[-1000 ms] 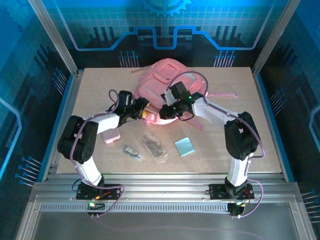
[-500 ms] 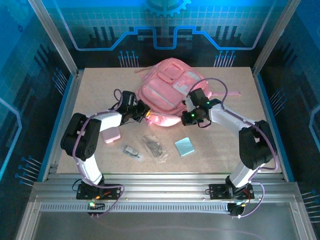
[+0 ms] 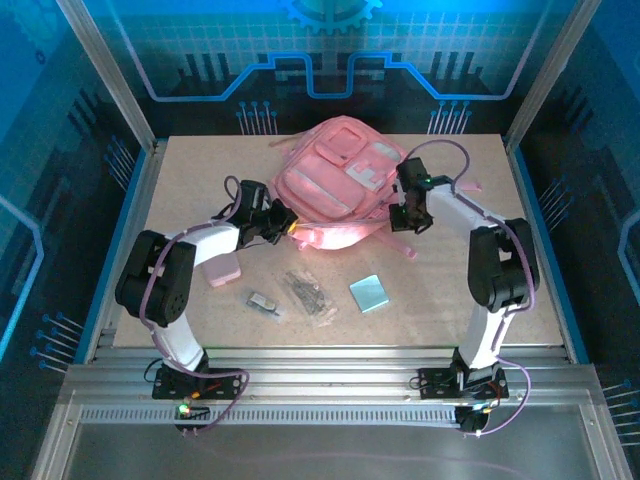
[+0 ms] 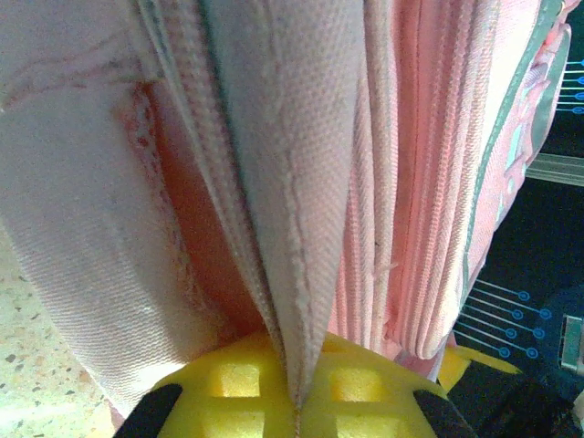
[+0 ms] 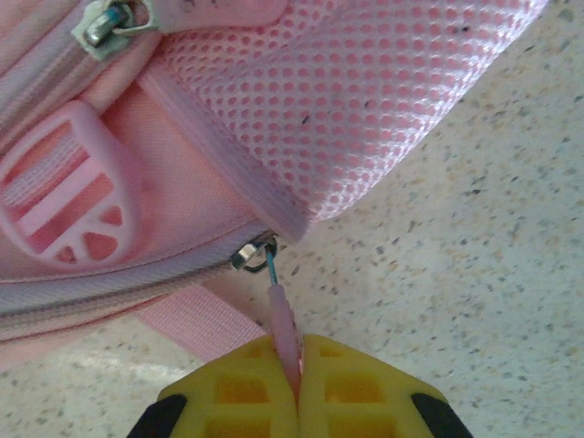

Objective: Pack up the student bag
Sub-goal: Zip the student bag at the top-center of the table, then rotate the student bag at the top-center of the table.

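Observation:
The pink student bag (image 3: 335,180) lies at the back middle of the table, its near edge gaping. My left gripper (image 3: 290,226) sits at the bag's near left edge, shut on a fold of the bag's pink fabric (image 4: 301,274) beside the zip opening. My right gripper (image 3: 402,212) is at the bag's right side, shut on the thin pink zip pull (image 5: 285,328) that hangs from a metal slider (image 5: 251,254) under the mesh side pocket (image 5: 365,100).
On the table in front of the bag lie a pink case (image 3: 222,272), a small grey item (image 3: 263,301), a dark bagged bundle (image 3: 308,293) and a light blue pad (image 3: 370,293). A pink strap (image 3: 455,188) trails off to the bag's right.
My right gripper has swung from the bag's near front edge round to its right side, with the zip pull in it. The bag's near edge now gapes open. The left gripper has stayed put.

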Motion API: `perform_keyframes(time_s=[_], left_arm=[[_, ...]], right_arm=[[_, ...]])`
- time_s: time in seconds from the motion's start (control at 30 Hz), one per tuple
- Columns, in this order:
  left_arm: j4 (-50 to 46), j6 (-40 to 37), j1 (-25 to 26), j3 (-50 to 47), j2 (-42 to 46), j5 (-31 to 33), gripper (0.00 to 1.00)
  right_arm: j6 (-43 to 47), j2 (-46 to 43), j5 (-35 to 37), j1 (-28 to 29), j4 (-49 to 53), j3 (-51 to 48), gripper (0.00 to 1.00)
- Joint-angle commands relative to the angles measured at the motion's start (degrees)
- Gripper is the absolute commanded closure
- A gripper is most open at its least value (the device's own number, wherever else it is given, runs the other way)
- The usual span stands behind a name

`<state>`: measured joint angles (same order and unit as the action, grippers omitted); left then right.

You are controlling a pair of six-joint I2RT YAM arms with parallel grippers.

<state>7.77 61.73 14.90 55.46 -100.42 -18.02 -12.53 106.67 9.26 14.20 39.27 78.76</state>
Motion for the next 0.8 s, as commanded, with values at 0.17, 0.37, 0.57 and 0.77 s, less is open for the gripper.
perform_keyframes(time_s=[0.17,0.37,0.57,0.77], left_arm=[[-3.6,-4.1,-2.0,2.6,2.6,0.6,0.74],[-16.8,-13.9,-0.3,8.0,9.4,5.3,0.25],[-21.2,-21.4,5.6,13.0,13.6,12.6,0.17],[-14.9,-18.8,9.6,14.7,8.1,12.8,0.17]], right_arm=[[0.2,-3.1,1.9,-0.8,1.0,1.9,0.79],[-3.2,-10.7,-6.9,-0.6,1.4,-0.3,0.35],[-4.7,-8.6,-12.1,-0.7,-2.4,2.7,0.33],[-5.8,1.2,-18.4,-1.6,-5.5,10.7,0.32]])
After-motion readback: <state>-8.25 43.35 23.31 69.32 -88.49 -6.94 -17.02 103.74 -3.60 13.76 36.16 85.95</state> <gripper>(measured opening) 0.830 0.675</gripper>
